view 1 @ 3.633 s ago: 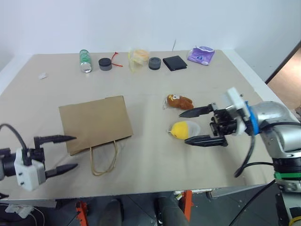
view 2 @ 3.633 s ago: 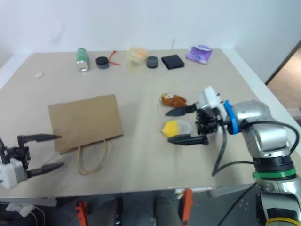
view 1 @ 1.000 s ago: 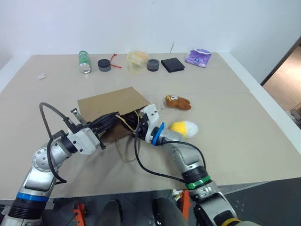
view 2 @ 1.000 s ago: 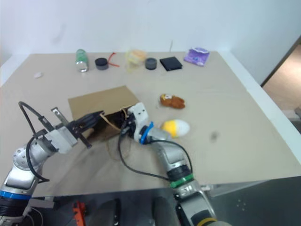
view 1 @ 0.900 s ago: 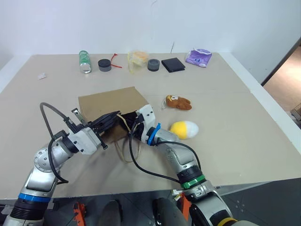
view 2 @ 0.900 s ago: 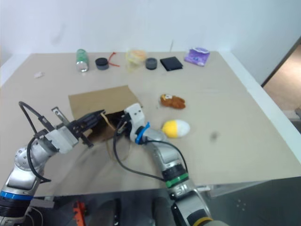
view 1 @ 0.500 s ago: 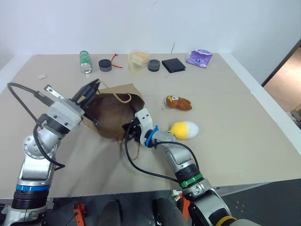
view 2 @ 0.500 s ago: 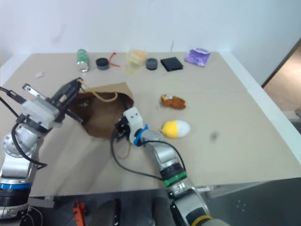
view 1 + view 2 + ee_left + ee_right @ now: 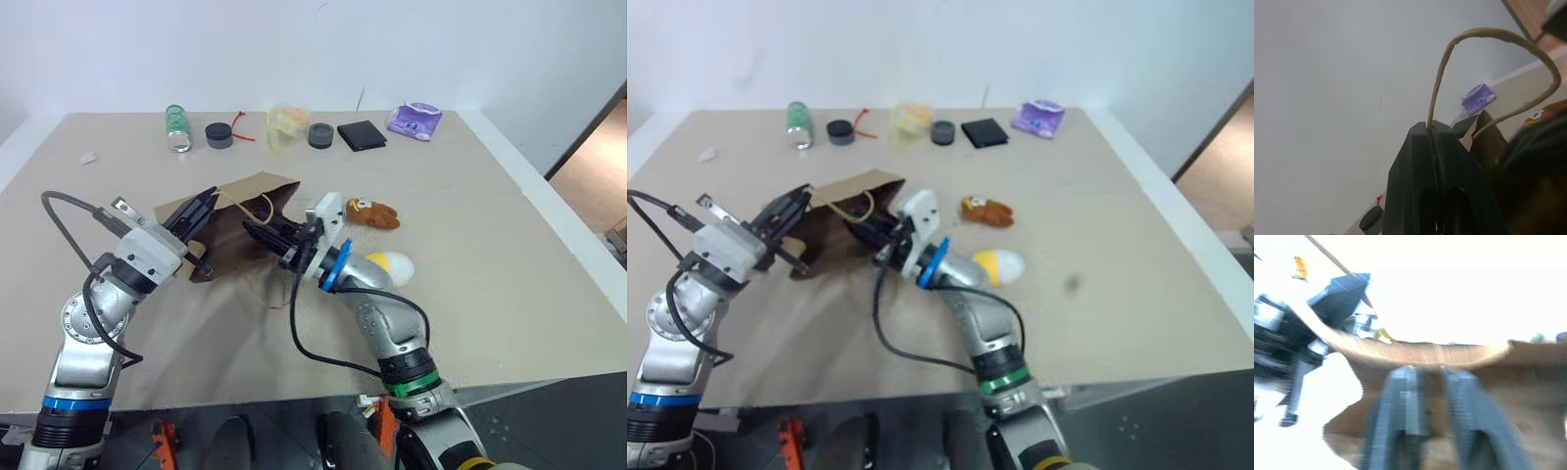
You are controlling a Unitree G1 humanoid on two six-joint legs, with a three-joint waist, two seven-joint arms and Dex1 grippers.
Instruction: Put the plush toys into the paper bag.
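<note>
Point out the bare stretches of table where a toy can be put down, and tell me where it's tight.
Bare: the table right of the yellow-and-white plush, the near edge, and the band between the back row and the paper bag. Tight: around the bag mouth, where the left end effector pinches a handle, the right end effector reaches in, and the teddy bear lies close.

Two head cameras, set side by side, look forward and down over the whole table (image 9: 509,294), sharing almost the same wide scene around the paper bag (image 9: 245,211). The left wrist camera sits very close behind its pincer (image 9: 1434,134), facing past the bag's handle. The right wrist camera looks closely into the bag.
</note>
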